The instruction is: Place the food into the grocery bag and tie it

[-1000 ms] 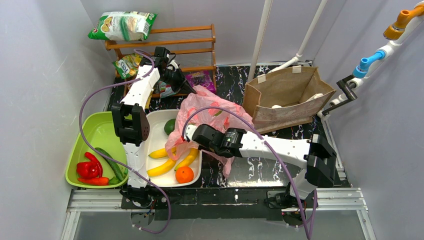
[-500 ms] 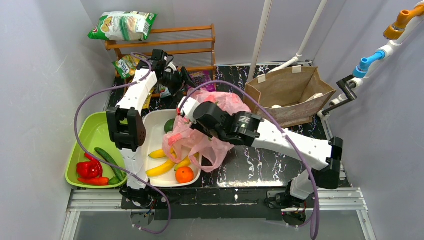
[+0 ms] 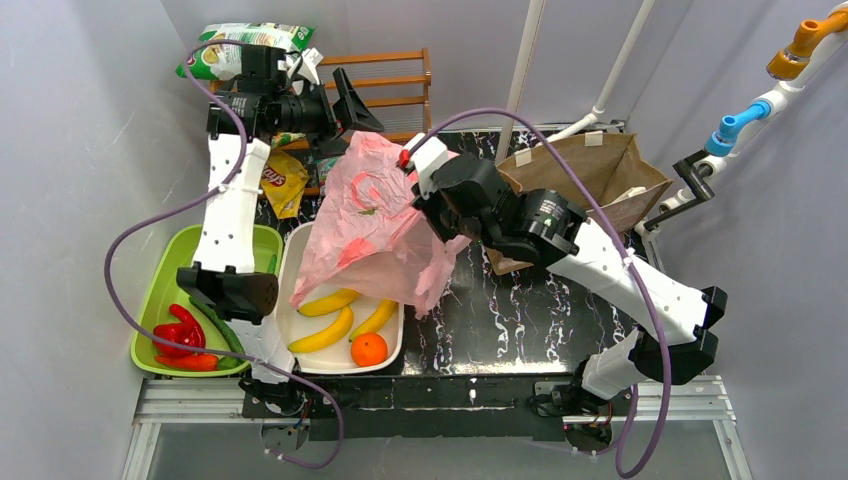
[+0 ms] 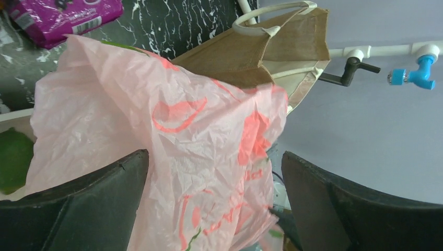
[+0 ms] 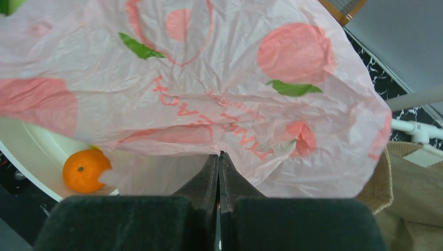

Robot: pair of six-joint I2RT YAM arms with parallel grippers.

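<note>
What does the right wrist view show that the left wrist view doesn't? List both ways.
Right wrist only: orange in the white tray, right gripper shut on the pink bag. Left wrist only: purple packet, green fruit, blue tap, left gripper open. Both: pink bag, brown bag.

A thin, crinkly pink plastic bag (image 3: 372,225) printed with red fruit hangs in the air, draped above a white tray (image 3: 335,360). Three curved yellow bananas (image 3: 322,333) and a round orange (image 3: 369,348) lie in the tray, outside the bag.
</note>
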